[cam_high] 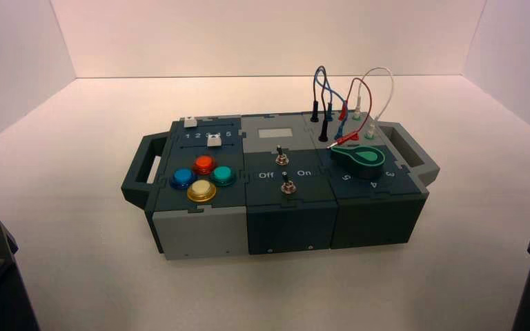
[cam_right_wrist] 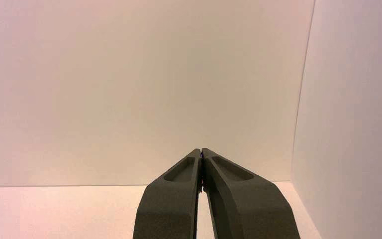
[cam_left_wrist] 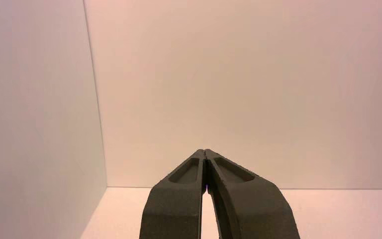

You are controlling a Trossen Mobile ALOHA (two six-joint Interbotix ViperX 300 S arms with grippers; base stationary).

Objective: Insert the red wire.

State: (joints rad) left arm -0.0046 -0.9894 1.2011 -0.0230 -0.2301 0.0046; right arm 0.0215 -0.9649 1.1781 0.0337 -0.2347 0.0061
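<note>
1. Two grippers, both parked. The left gripper [cam_left_wrist: 205, 152] has its fingertips pressed together and nothing between them; its wrist view shows only bare wall and floor. The right gripper [cam_right_wrist: 200, 150] is likewise clenched on nothing, facing a blank corner. In the high view only dark arm parts show at the lower left and lower right corners of the frame, well apart from the box.
2. The box [cam_high: 200, 231] sits mid-frame, handles at both ends, turned slightly.
3. The red wire [cam_high: 367, 93] loops up over the upper right part of the box. One red plug stands upright in the row of sockets; the other red plug [cam_high: 347, 139] lies loose on the box top, silver pin pointing toward frame left, just beside the green knob [cam_high: 360, 158].
4. Step in hand, as I judge it: none begun. The loose plug is not yet picked up.
5. Next move likely calls for the right gripper, the nearer one, to open, come down on the lying plug, stand it upright and press it into a free socket. Which socket is free I cannot tell.
6. Crowding: blue wire [cam_high: 322, 79], white wire [cam_high: 385, 83] and black plugs stand close by; the knob hems in the plug on the near side.
7. Open floor all round the box gives free approach.
</note>
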